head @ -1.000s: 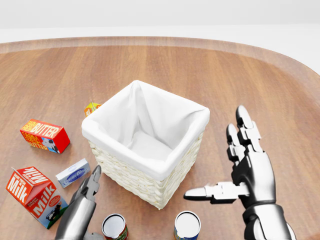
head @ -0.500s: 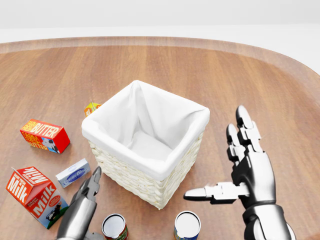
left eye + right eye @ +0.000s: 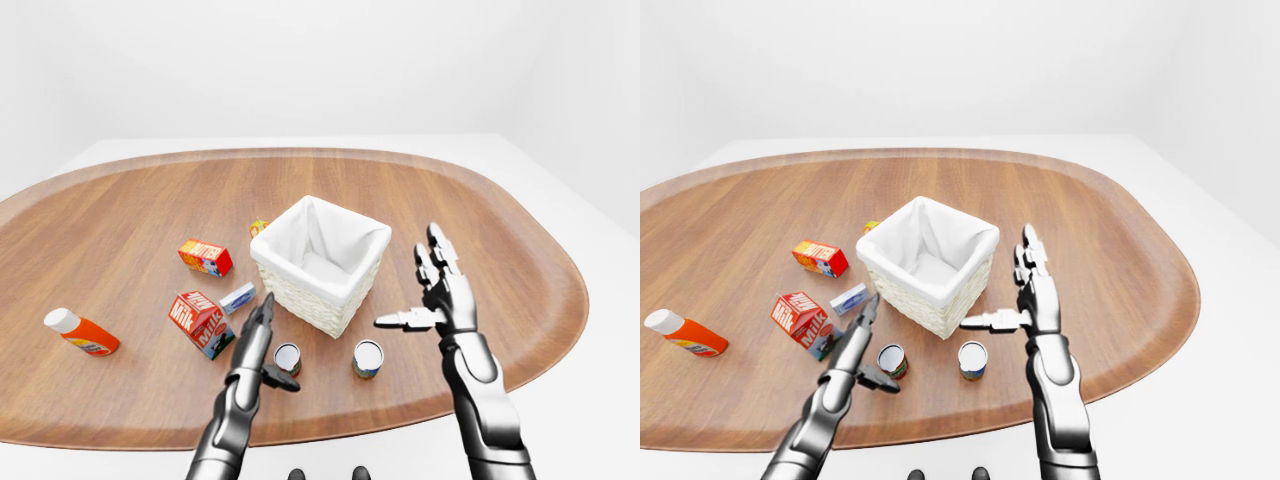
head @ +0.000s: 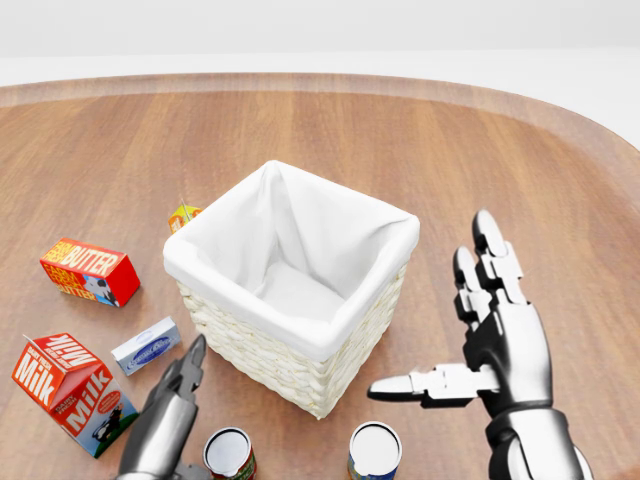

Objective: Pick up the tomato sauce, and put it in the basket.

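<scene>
Two cans stand near the bottom of the head view, below the basket [image 4: 290, 285]: one with a red label [image 4: 230, 454] to the left, one with a blue label [image 4: 375, 451] to the right. Judged by the red label, the left can is the tomato sauce; the print is too small to confirm.

Left hand [image 4: 165, 420]: released, fingers extended, thumb pointing toward the red-labelled can and just beside it. No grip on anything. Against the frames from half a second and a second ago, this hand sits slightly lower and a little to the right. That is the only change; cans, basket and cartons are where they were.

Right hand [image 4: 490, 330]: open, fingers up, thumb out toward the basket, above the blue-labelled can and apart from it. Unchanged.

Basket: wicker, white liner, nothing visible inside.

Other items on the table [image 3: 120, 210]: milk carton [image 4: 70, 390], butter box [image 4: 88, 270], small blue-white packet [image 4: 146, 345], small orange carton [image 4: 184, 215] at the basket's far-left corner, orange bottle with white cap [image 3: 82, 334] well to the left.

Reading: the left hand is in approach, pick not yet begun. The fingers need to wrap the can before any lift.
</scene>
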